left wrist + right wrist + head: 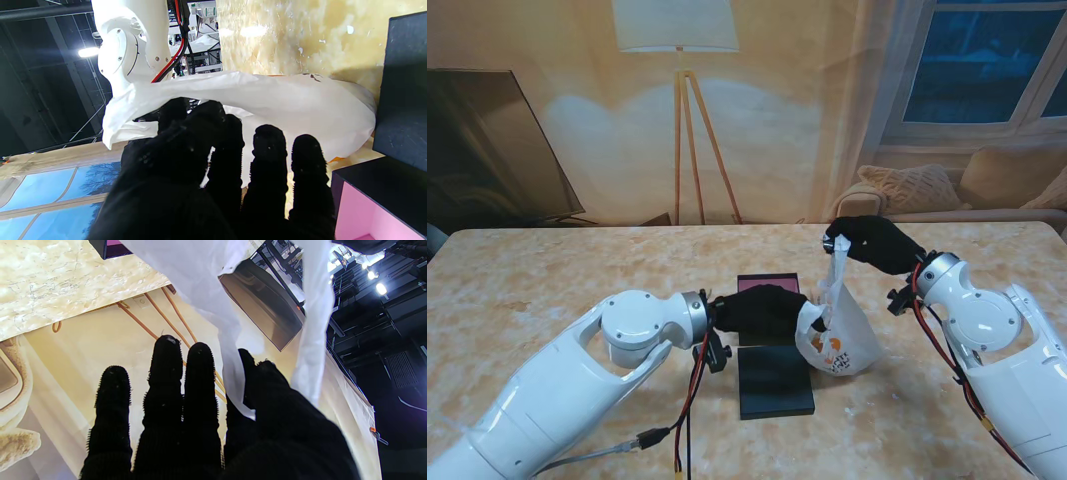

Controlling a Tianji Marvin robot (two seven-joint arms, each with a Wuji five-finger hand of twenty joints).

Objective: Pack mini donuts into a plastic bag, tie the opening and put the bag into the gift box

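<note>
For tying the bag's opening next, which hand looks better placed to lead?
Probably the right hand: it pinches a handle strip of the plastic bag and holds it raised above the bag's body. The left hand grips the rim lower down, beside the gift box, so it suits steadying.

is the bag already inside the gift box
No, in the stand view the plastic bag sits on the table to the right of the gift box, held up by the right hand.

White bag, black gloves, marbled table

The plastic bag [839, 335] is white with orange print; both hands wear black; the gift box [768, 288] is black outside, pink inside; table [547, 280] beige-marbled.
</note>
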